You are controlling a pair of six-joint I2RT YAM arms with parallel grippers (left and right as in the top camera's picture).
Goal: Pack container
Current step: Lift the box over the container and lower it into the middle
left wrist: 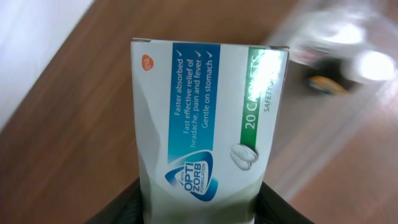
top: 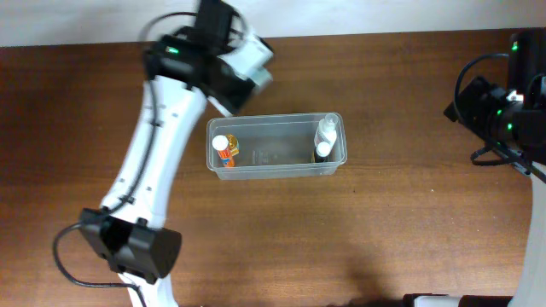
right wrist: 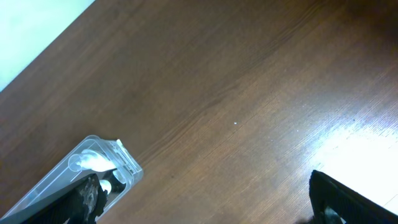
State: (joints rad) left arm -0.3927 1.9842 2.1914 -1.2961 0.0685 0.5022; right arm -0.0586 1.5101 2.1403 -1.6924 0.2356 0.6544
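Notably, the tablet carton's (left wrist: 205, 112) lower end ran off the frame, where the left gripper (left wrist: 202, 210) was clamped on it. The container (top: 277, 158) sat on the table (top: 409, 213) just beside that gripper, blurred in its wrist view, and well apart from the right gripper (right wrist: 202, 190), whose fingers were spread. Its walls were clear and its corners rounded. An orange-labelled bottle (top: 224, 150) and white bottles (top: 325, 136) stood at opposite ends, with the middle open.

A brown wooden table (top: 384, 222) with long grain lines spreads beneath both the left pincer (top: 247, 68) and the right pincer (right wrist: 205, 186). Ahead of the right pincer a tiny white speck (right wrist: 235, 123) sits on the wood, and a bright glare (right wrist: 357, 146) lies above its right-hand finger. A pale surface (top: 85, 19) borders the table's far edge, near the left pincer.
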